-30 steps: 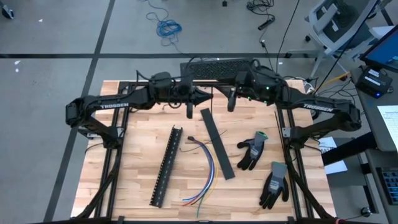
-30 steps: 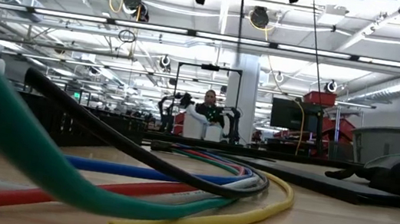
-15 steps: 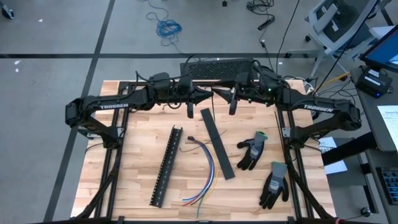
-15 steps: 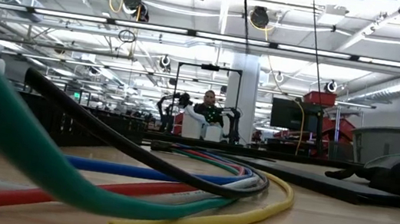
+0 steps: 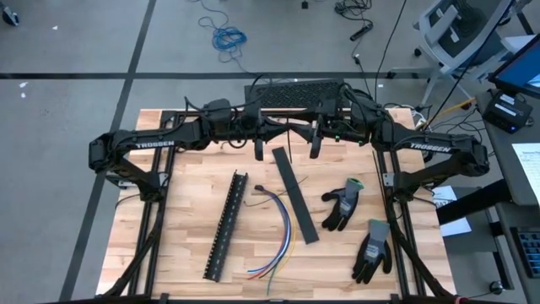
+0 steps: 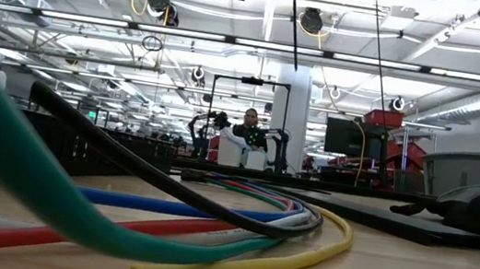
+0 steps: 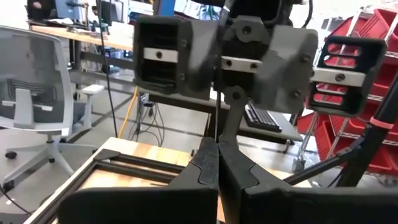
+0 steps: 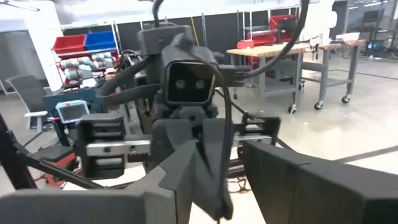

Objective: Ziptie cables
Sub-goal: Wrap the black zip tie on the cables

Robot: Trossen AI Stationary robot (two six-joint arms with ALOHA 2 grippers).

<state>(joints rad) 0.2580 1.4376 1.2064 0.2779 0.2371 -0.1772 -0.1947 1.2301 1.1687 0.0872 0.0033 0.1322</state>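
Observation:
The cables [image 5: 274, 232], a loose curved bundle of coloured wires, lie flat on the wooden table [image 5: 186, 194]. They fill the foreground of the low view [image 6: 211, 214]. High above the table's far edge my two grippers face each other, both pointing level. A thin dark zip tie [image 5: 292, 125] is at the left one's tips. My left gripper [image 5: 272, 128] is shut on it [image 7: 218, 144]. My right gripper [image 5: 314, 128] is part open and holds nothing. My left gripper pinches the zip tie's thin strap [image 7: 217, 134] between its fingertips, coming level from the table's left. The strap rises out of the shut tips, clear of the table. My right gripper has the left gripper's tips between its two fingers, coming level from the right. The strap curves up out of the gap toward the left gripper.
A black slotted strip [image 5: 226, 226] lies left of the cables and a flat black strip [image 5: 295, 194] right of them. Two grey-and-black gloves [image 5: 342, 205] [image 5: 371, 249] lie at the right. A keyboard [image 5: 295, 91] sits beyond the far edge.
My right gripper has edged slightly toward the left gripper and rolled a little about its own axis. The cables and the strips lie as before.

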